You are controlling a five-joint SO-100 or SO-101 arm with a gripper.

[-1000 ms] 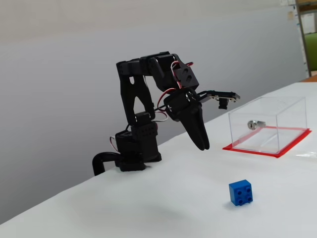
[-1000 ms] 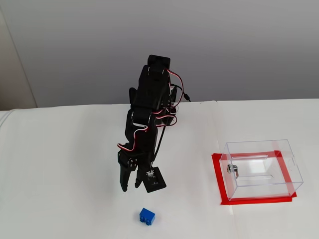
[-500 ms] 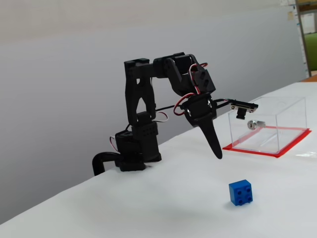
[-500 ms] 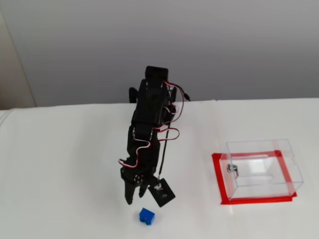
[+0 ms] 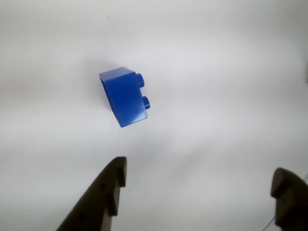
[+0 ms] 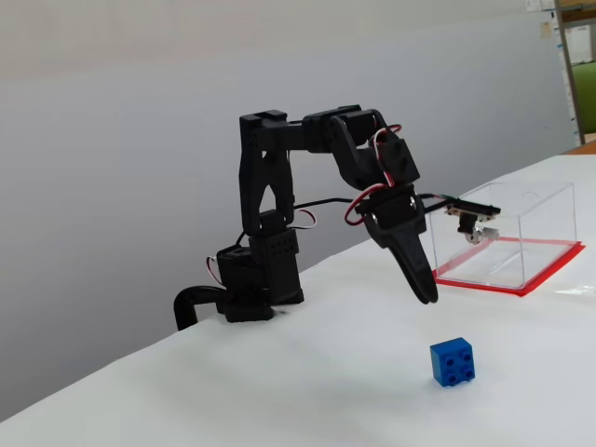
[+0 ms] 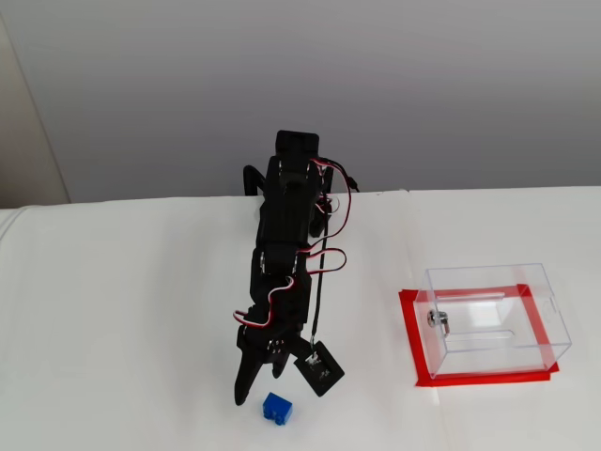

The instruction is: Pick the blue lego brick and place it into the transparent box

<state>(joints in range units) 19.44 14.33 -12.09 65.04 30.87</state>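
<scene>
The blue lego brick [image 5: 124,96] lies on its side on the white table, its studs pointing right in the wrist view. My gripper [image 5: 201,173] is open, its two dark fingers framing bare table just short of the brick. In a fixed view the gripper [image 6: 426,293] hangs tilted downward above and left of the brick [image 6: 453,361], not touching it. From the higher fixed view the gripper [image 7: 255,393] sits just left of the brick [image 7: 277,408]. The transparent box [image 7: 498,349] stands on its red-edged base far to the right, also seen as the box [image 6: 549,228] behind the gripper.
The arm's black base [image 6: 251,279] is clamped at the table's far edge. A small silver lock [image 7: 437,319] sits on the box's left wall. A grey wall rises behind the table.
The arm has stretched forward and down, bringing the gripper from mid-table to just beside and above the brick. Brick and box have not moved.
</scene>
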